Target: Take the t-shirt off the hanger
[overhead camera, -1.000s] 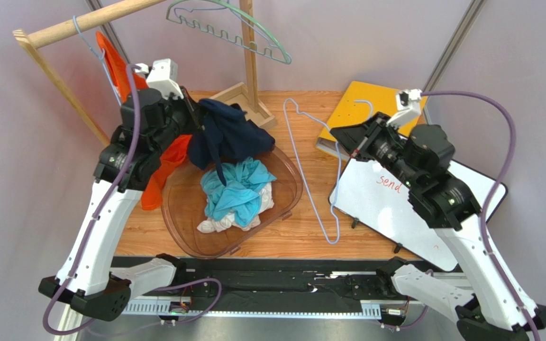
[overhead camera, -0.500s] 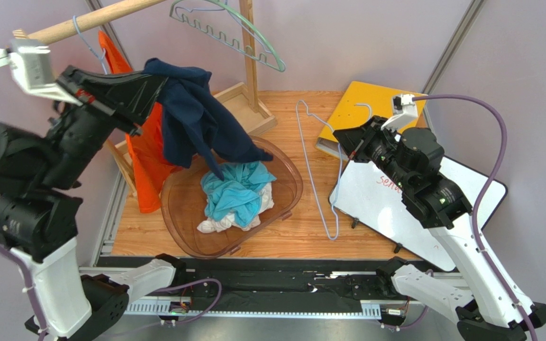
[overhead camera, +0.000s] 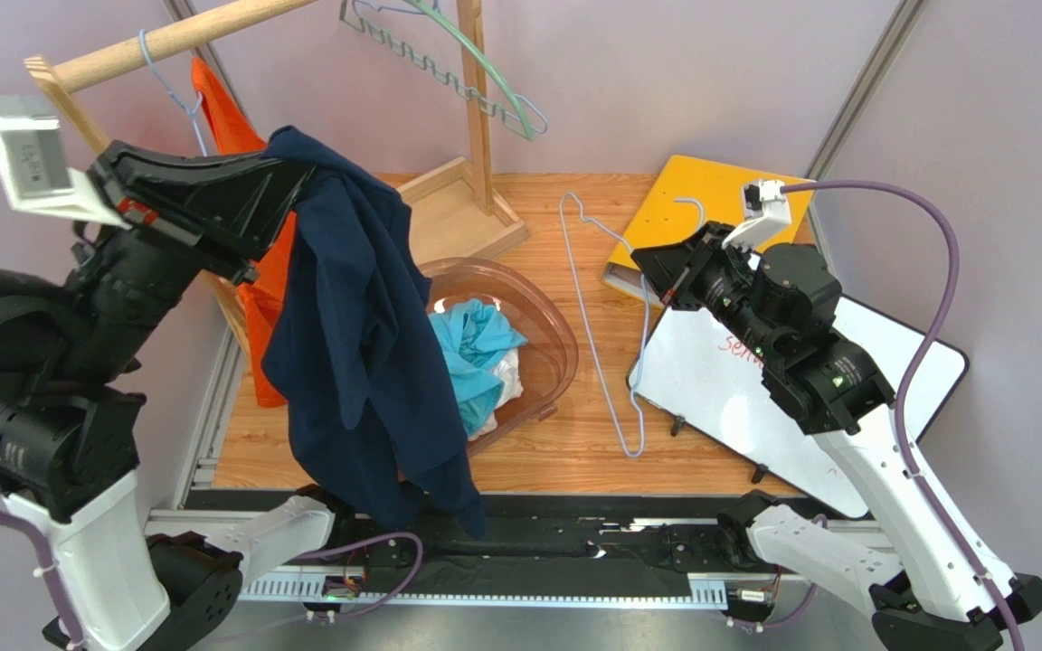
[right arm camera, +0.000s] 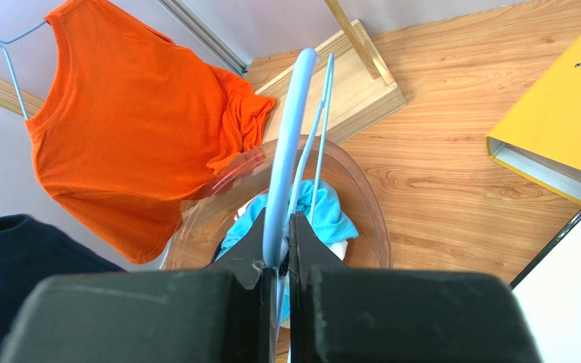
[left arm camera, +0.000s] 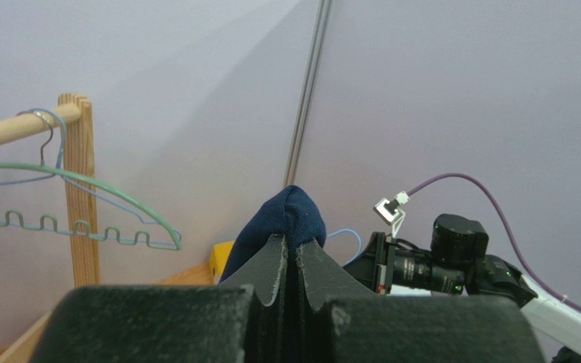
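A navy t-shirt [overhead camera: 350,353] hangs full length from my left gripper [overhead camera: 298,167], which is raised high at the left and shut on a fold of it [left arm camera: 290,215]. The shirt's lower hem drapes past the table's near edge. My right gripper [overhead camera: 652,266] is shut on a bare light-blue wire hanger [overhead camera: 592,326]. In the right wrist view the hanger [right arm camera: 290,136] runs up from between the fingers [right arm camera: 280,227]. No cloth is on this hanger.
An orange t-shirt [overhead camera: 221,115] hangs on another wire hanger from the wooden rail [overhead camera: 173,41]. A clear brown basket [overhead camera: 557,339] holds teal and white cloths [overhead camera: 472,360]. A green hanger [overhead camera: 472,75], a yellow binder [overhead camera: 703,204] and a whiteboard [overhead camera: 744,393] are nearby.
My left arm has swung up and to the left with the navy t-shirt, lifting it off the basket so that it now hangs down. The right arm and hanger have barely shifted.
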`<move>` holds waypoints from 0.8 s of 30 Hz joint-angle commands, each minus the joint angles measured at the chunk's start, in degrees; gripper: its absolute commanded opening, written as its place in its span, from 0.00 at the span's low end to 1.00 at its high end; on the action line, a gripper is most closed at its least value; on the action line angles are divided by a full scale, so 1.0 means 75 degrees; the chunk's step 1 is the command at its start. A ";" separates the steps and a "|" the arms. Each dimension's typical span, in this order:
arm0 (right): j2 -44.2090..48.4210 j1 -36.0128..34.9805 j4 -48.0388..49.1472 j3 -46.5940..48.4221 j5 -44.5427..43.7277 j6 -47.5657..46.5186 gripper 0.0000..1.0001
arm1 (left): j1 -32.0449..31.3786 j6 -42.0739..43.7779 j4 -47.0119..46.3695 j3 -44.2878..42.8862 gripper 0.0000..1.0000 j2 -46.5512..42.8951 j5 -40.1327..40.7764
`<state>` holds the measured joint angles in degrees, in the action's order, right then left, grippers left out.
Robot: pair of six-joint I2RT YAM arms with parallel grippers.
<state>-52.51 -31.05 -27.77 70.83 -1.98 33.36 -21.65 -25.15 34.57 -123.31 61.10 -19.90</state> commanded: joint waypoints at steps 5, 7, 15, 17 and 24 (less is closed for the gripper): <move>0.0017 -0.0020 0.0515 -0.0127 0.0088 -0.0019 0.00 | 0.0015 0.0832 0.0019 0.0072 0.00 0.0817 0.1129; 0.0040 -0.0020 0.0503 -0.0127 0.0065 -0.0042 0.00 | 0.0015 0.1101 0.0312 -0.0245 0.00 0.1249 0.1364; 0.0076 -0.0020 0.0468 -0.0116 -0.0064 -0.0101 0.00 | 0.0027 0.1501 0.0781 -0.1430 0.00 0.2154 0.1693; 0.0041 -0.0009 0.0480 -0.0139 -0.0065 -0.0101 0.00 | 0.0027 0.1466 0.0700 -0.1058 0.00 0.2061 0.1681; -0.0076 -0.0020 0.0550 -0.0244 0.0018 -0.0066 0.00 | 0.0027 0.1548 0.0232 0.0864 0.00 0.1254 0.1997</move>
<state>-52.75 -31.05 -27.09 69.21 -1.91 33.34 -21.65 -15.59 40.99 -122.04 74.67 -6.87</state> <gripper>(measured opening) 0.028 0.008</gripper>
